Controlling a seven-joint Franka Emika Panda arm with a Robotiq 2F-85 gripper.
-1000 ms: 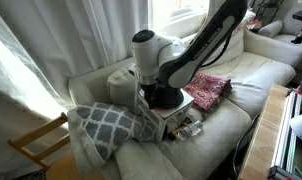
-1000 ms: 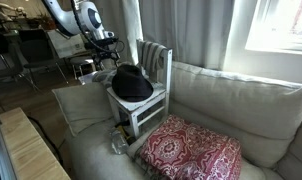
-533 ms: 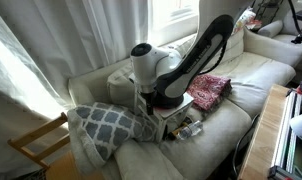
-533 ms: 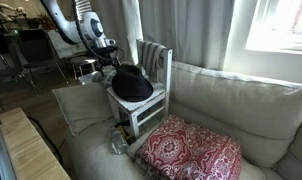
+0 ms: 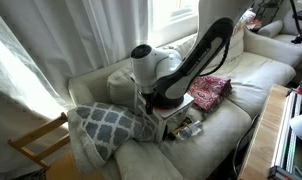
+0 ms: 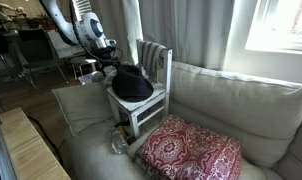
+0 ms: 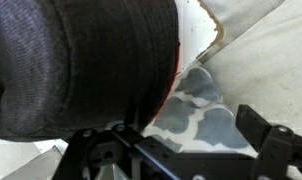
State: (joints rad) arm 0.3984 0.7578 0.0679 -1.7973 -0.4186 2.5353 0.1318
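Big pale couch (image 6: 241, 100) fills the room, and a little white chair (image 6: 157, 62) stands on it. On its seat sits a black hat (image 6: 131, 84). Close beside the hat hangs the gripper (image 6: 104, 68), fingers spread wide (holding nothing).

Readable text, labels, brands, numbers, signs: none in any view. Surfaces on show are the black hat (image 6: 131, 83), white chair (image 6: 159, 62), red patterned cushion (image 6: 191, 150) and grey-and-white lattice cushion (image 5: 106, 125); they bear plain material or ornament only, no lettering.
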